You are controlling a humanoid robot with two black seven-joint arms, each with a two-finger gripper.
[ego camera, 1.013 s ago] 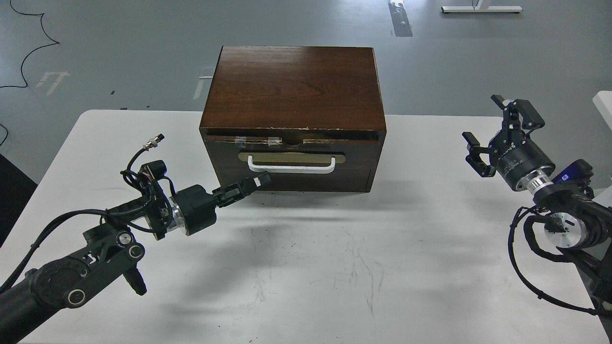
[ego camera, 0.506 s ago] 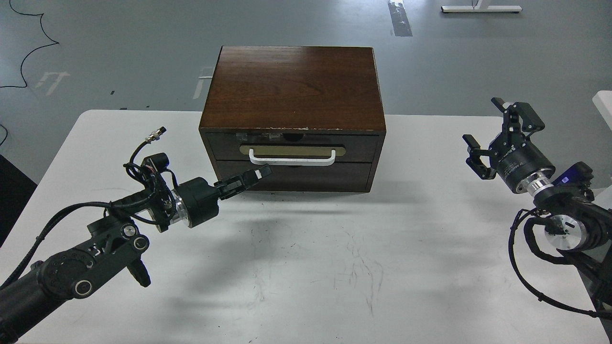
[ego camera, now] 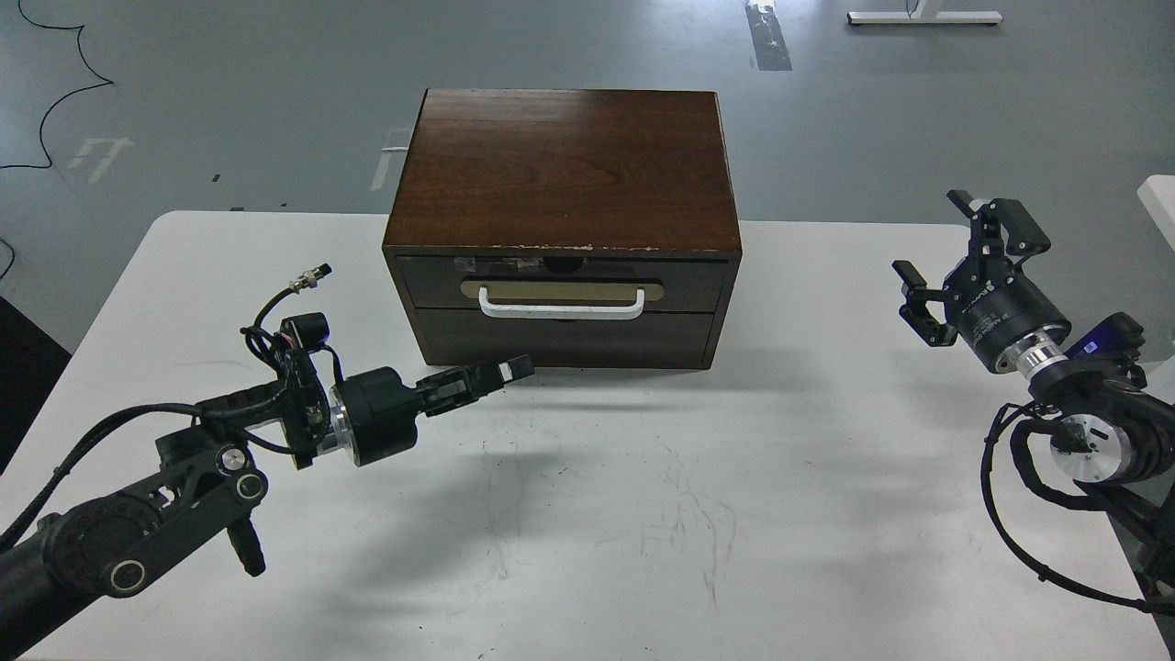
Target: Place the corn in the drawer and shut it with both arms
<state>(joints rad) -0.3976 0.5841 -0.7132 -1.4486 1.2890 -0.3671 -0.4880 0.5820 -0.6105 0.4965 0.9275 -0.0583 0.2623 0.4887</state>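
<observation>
The dark brown drawer with its white bar handle sits pushed in, flush with the front of the wooden cabinet. The corn is out of view. My left gripper is shut and empty, over the table just in front of the cabinet's lower left corner, not touching the drawer. My right gripper is open and empty, raised over the table's right side, well apart from the cabinet.
The white table bears scuff marks in front of the cabinet. A plain panel sits below the drawer. Grey floor with tape marks lies behind. A white object's edge shows at far right.
The drawer went from slightly open to fully shut. My left gripper then moved back from the drawer front. My right gripper barely shifted.
</observation>
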